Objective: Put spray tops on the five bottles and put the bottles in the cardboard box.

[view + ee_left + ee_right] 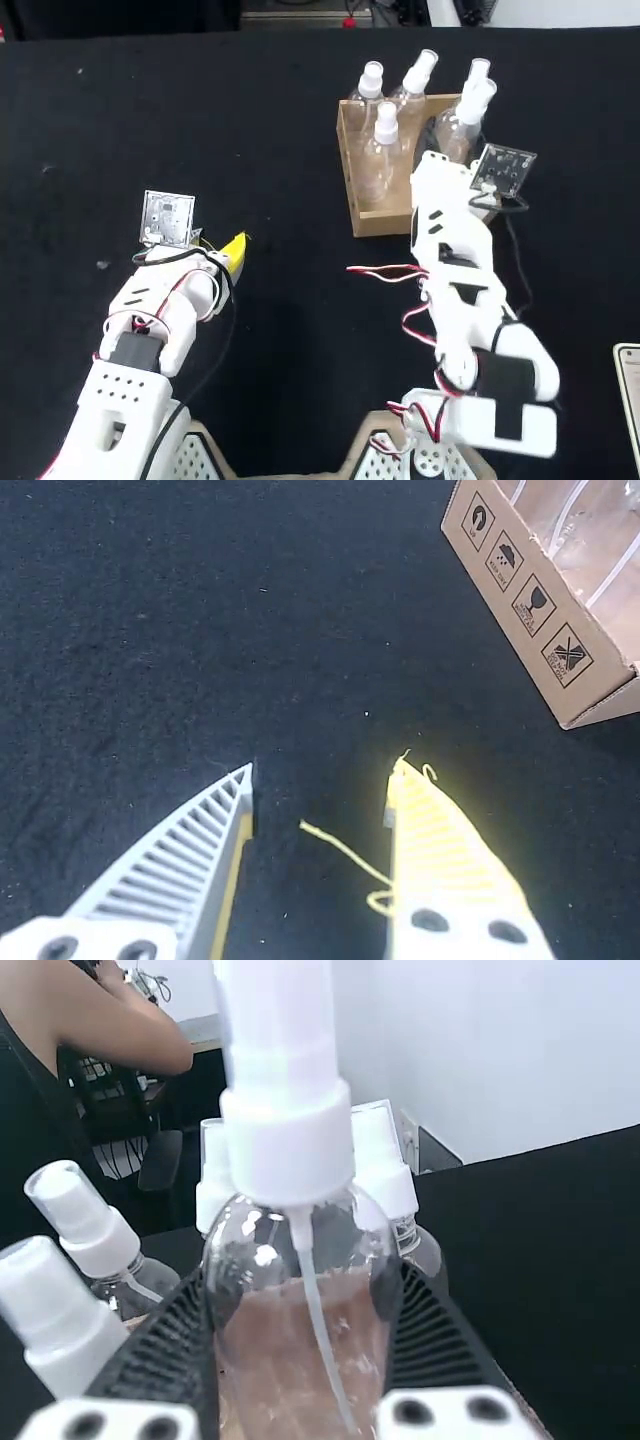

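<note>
Four spray-topped bottles (386,140) stand upright in the cardboard box (352,180) at our one o'clock. The right end effector (300,1300), nearer, clamps the fifth bottle (285,1140); the left end effector (325,770) gapes empty at eleven o'clock.

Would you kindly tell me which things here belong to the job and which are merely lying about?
Job: five clear plastic bottles with white spray tops; brown cardboard box; right pincer and its held bottle; open left pincer.
Lying about: pale flat object at the high view's edge; black table.
</note>
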### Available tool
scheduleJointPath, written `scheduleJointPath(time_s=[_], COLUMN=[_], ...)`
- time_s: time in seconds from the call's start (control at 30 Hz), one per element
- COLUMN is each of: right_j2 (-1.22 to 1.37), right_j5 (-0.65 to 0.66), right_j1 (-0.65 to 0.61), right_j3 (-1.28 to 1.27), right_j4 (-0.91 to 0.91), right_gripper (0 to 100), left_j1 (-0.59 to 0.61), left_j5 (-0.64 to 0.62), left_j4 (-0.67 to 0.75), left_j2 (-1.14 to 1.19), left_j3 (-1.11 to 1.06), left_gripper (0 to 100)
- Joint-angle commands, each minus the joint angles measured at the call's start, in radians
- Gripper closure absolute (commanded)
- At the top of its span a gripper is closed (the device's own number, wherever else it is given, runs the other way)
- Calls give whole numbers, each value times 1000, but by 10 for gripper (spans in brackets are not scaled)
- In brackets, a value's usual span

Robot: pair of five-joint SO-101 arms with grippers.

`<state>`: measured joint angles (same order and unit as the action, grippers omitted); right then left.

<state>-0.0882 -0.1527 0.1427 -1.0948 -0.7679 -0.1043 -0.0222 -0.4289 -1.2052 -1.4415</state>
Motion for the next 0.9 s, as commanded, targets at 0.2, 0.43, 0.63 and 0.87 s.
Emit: scheduleJointPath(time_s=[0.2,0.43,0.63,0.87], right_j2=[96,166,226,265], right_j5=[81,80,80,80], right_j1=[0,-3,-2,-2], right_j3=[5,36,82,110], right_j4=[-167,-183,-189,-184], right_gripper=[931,931,931,931], left_j1=[8,8,8,8], left_j5=[-6,-6,-6,-6], left_j4=[23,23,23,23], left_j2=[-17,-17,-17,-17], left_j3=[13,13,13,13], left_gripper=[787,787,787,787])
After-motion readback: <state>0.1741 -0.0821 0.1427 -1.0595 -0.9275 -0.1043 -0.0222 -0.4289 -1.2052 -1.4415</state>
